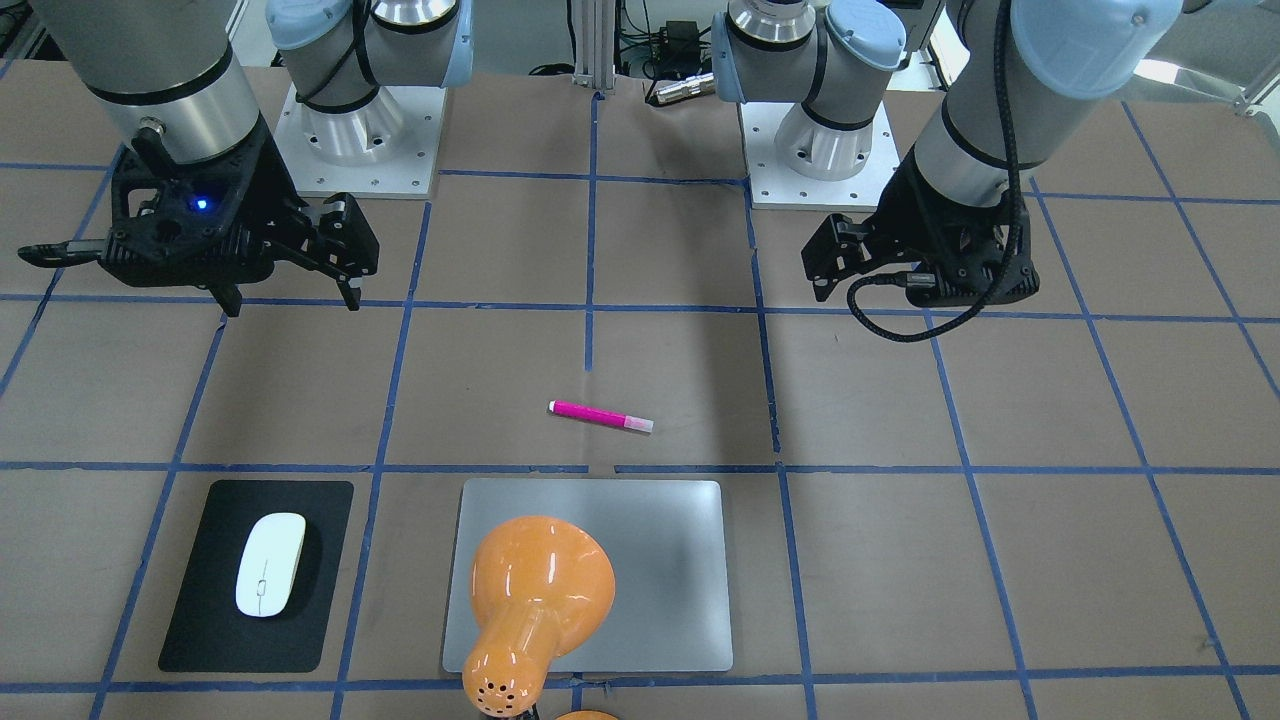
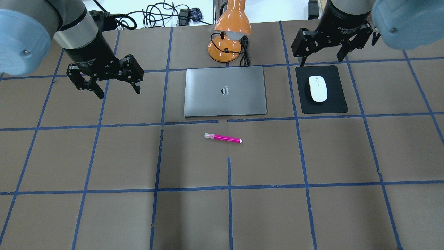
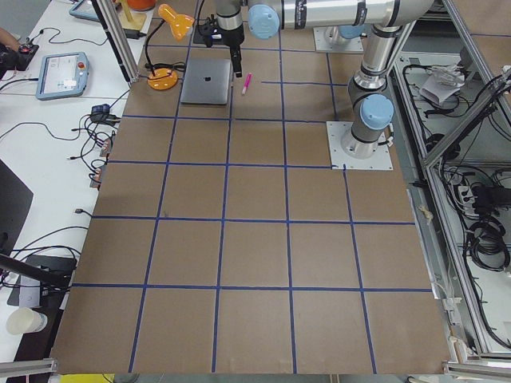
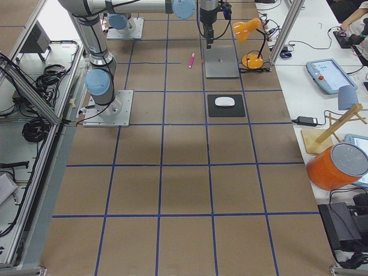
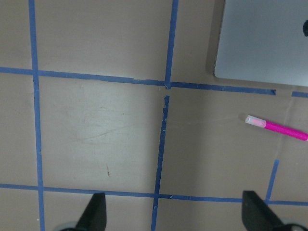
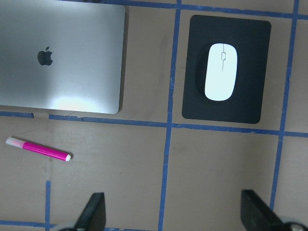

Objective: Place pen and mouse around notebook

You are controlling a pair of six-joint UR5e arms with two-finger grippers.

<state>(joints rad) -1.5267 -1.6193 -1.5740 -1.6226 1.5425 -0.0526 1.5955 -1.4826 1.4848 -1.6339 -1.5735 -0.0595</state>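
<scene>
The left gripper (image 2: 119, 93) and right gripper (image 2: 322, 61) are both wide open and empty. The mouse (image 2: 318, 89) lies near the right jaws.

Bright, even light — glare on notebook (image 6: 62, 103), sharp.

orange desk lamp (image 2: 232, 21), black pad (image 2: 335, 104)
</scene>
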